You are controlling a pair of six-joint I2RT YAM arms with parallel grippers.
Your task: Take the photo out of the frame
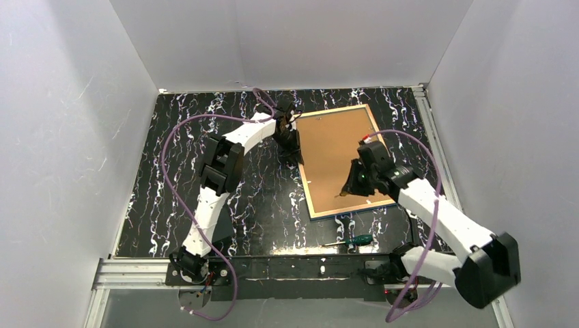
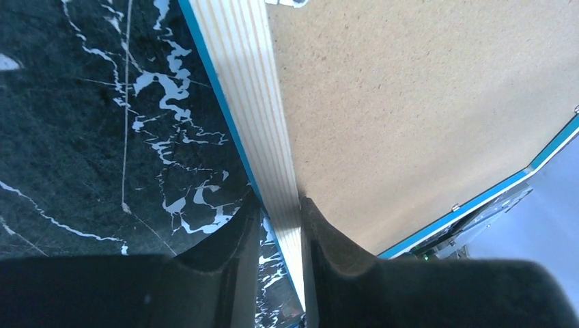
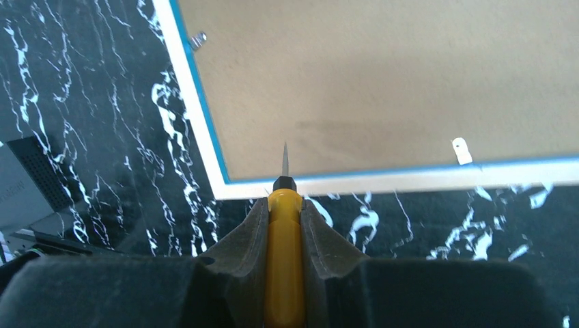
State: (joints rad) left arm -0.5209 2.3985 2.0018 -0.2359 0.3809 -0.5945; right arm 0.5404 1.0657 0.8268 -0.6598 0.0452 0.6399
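1. Frame and contents. The thin bright-blue rectangular picture frame (image 2: 252,102) lies face down on the black white-veined marble-pattern table (image 1: 273,205), to the right of centre, with its light wood back upward. A plain brown fibreboard backing board (image 1: 338,154) fills the frame opening. The photo is not visible in any view, because the backing board covers the whole opening.

2. Grippers.
- The left gripper (image 2: 280,205) is clamped on the left rail of the frame near the rail's middle. One finger sits outside the rail and the other presses on the backing board side.
- The right gripper (image 3: 285,205) is clamped on a yellow-handled screwdriver (image 3: 284,266). The thin blade points at the backing board just inside the near rail, close to a corner. Whether the tip touches the board cannot be told.

3. Hidden or unclear.
- Whether the gripped left rail is lifted off the table cannot be told.
- Several small metal retaining tabs (image 3: 462,150) show at the inner edge of the frame, but their exact position is too small to read.
- A dark grey perforated object (image 3: 27,178) is cut off at the left edge of the right wrist view and cannot be identified.

4. Surroundings. A green-handled screwdriver (image 1: 356,240) lies on the table just in front of the near rail, clear of both grippers. Purple cables (image 1: 167,147) loop along both arms. White walls (image 1: 293,41) enclose the table on three sides.
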